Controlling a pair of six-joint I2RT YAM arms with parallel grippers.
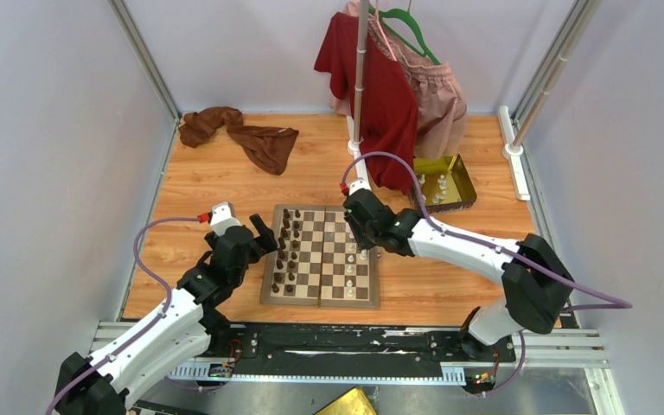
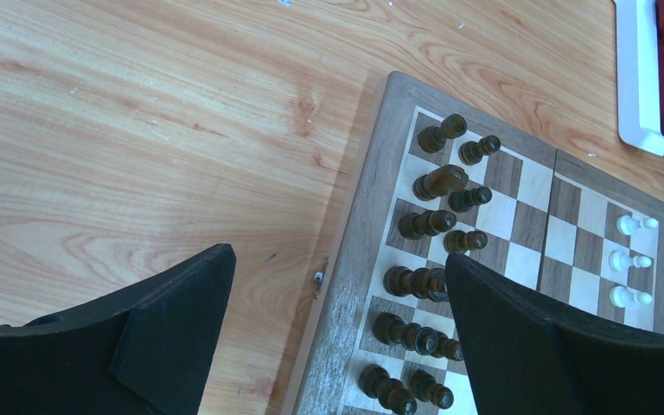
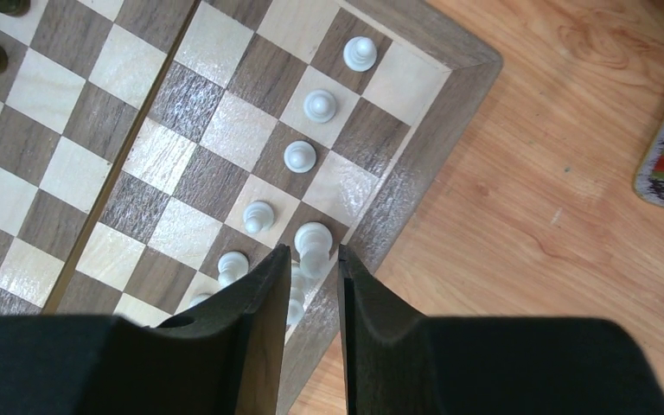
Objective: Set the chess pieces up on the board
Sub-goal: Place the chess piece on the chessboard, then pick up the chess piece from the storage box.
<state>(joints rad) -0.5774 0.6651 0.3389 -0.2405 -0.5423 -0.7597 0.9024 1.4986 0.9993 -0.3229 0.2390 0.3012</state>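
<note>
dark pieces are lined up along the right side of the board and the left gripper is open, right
Not quite: the dark pieces stand along the left side of the board, as the top external view shows. The left gripper is open.

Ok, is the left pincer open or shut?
Open. The left pincer shows its black fingers wide apart in its wrist view, with the table and part of the board with its dark pieces between them, nothing gripped.

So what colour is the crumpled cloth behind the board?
The crumpled cloth is brown; top view shows it best.
</note>
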